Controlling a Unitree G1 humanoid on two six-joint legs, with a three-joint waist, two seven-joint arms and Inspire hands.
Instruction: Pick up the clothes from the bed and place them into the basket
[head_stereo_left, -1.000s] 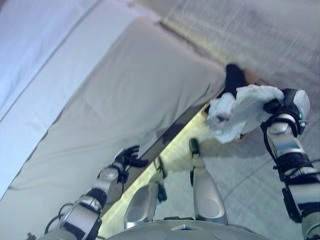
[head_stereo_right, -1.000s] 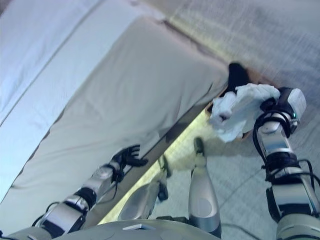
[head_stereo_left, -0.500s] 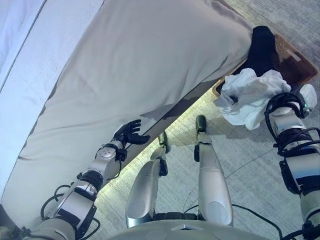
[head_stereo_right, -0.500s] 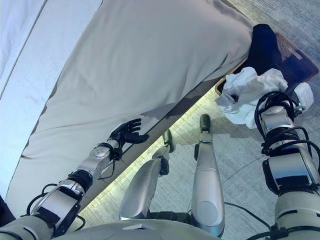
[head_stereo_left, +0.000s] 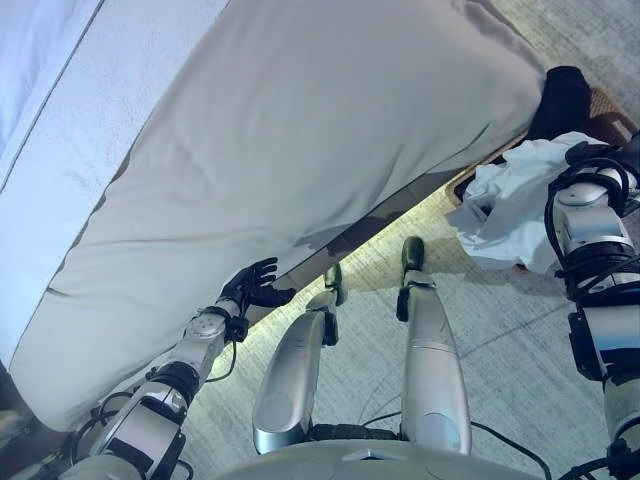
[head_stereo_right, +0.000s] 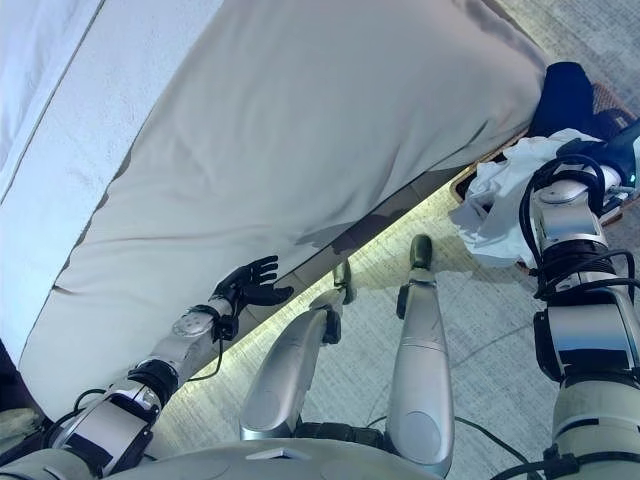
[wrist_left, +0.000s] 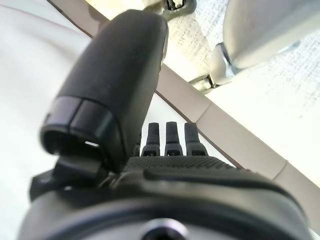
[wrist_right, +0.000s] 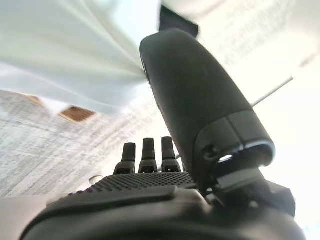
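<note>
Letting go of a bundle of white clothes (head_stereo_left: 515, 215), the right robot hand (head_stereo_left: 597, 158) hangs at the basket (head_stereo_left: 612, 106) beside the bed (head_stereo_left: 300, 130), while the left robot hand (head_stereo_left: 255, 286) rests open-fingered at the mattress edge.

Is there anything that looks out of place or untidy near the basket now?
Yes. The white cloth at the right hand hangs over the basket rim and above the floor, not fully inside. A dark garment lies in the basket.
</note>
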